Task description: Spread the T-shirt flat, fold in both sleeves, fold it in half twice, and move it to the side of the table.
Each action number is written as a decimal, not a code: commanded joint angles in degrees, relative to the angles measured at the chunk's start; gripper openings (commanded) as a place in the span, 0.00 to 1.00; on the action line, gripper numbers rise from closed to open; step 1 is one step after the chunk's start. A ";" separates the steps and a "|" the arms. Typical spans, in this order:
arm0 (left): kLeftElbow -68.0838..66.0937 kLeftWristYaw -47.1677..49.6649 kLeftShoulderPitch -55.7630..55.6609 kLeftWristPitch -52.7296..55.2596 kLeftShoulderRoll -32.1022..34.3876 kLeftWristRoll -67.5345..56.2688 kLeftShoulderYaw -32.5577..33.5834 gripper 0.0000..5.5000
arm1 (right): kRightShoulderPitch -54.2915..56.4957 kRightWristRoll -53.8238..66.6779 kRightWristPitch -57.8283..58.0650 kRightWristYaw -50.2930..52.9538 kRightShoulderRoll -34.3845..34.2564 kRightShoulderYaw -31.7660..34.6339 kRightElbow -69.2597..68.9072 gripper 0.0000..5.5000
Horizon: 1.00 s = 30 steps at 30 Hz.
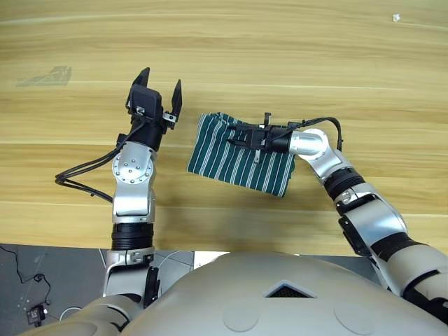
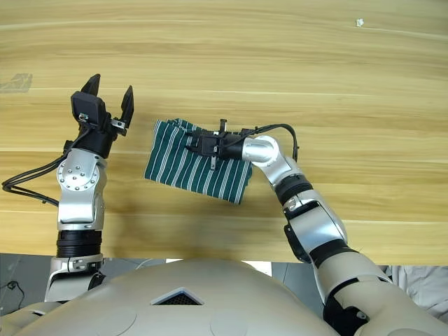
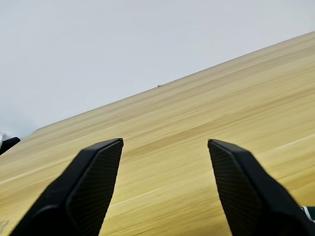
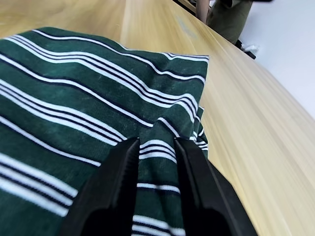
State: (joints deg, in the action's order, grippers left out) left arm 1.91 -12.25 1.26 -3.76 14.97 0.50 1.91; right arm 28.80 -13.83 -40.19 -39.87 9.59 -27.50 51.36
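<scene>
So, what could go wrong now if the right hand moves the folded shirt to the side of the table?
1. The right hand pinches only a small ridge of the folded T-shirt; dragging may pull the top layers and open the folds.
2. The left hand is open beside it, apart, so nothing steadies the lower layers.

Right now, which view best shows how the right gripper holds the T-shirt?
The right wrist view: the right gripper pinches a fold of the T-shirt up close. The eye views show the whole folded shirt under the gripper. The left wrist view catches one green corner.
</scene>
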 commanded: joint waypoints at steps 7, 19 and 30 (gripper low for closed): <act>-0.42 0.81 2.07 -0.49 -1.20 0.72 -0.66 0.58 | 2.82 6.62 20.74 27.25 1.68 16.46 14.19 0.24; 6.03 2.00 7.99 0.45 -3.07 1.56 -1.84 0.58 | -35.30 15.90 40.04 36.69 3.73 31.33 -34.80 0.24; 6.97 3.81 9.29 0.12 -6.91 1.88 -4.71 0.58 | -28.21 12.16 35.58 39.93 5.31 34.37 -52.55 0.24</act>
State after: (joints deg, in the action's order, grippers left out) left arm 8.52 -8.86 10.37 -3.88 8.76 2.01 -2.02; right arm -1.39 -1.14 -2.50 -0.12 14.55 6.62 -0.72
